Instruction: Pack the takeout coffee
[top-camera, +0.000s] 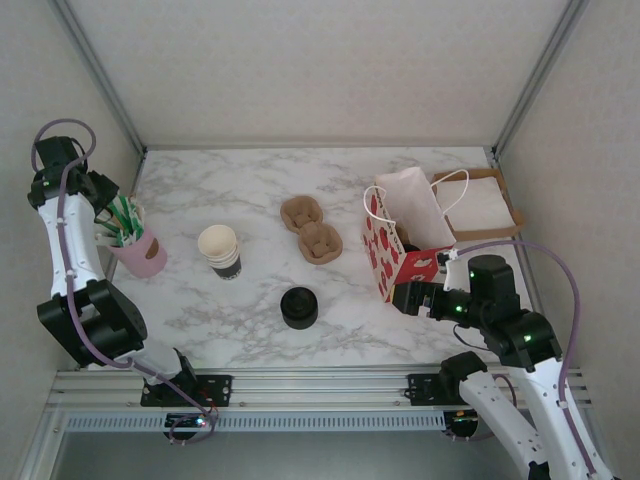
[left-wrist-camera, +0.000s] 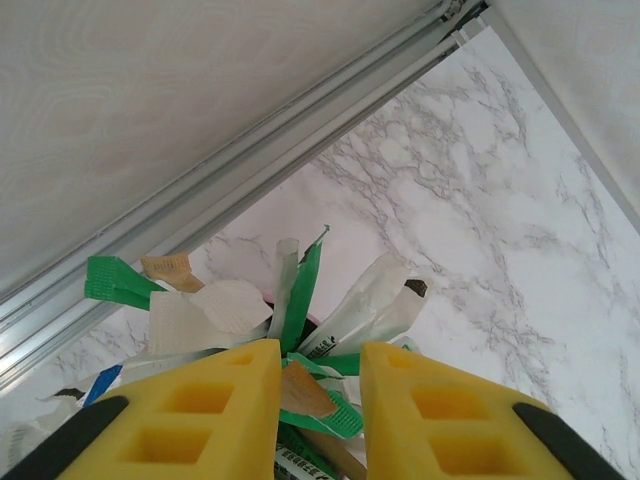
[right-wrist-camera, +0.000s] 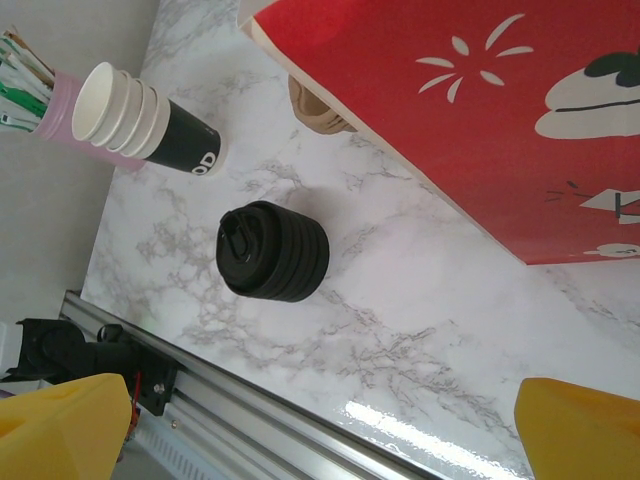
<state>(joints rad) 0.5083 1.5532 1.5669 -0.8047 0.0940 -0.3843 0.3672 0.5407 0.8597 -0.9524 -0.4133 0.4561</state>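
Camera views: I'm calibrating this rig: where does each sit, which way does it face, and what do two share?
Top external: above and behind, looking down on the marble table; left arm and right arm show.
Left wrist: on the left arm, facing down past the yellow left fingers at green and white sachets.
Right wrist: on the right arm, facing left past the yellow right fingers at a round black lidded cup.
Shared: top and right wrist both show the black cup.
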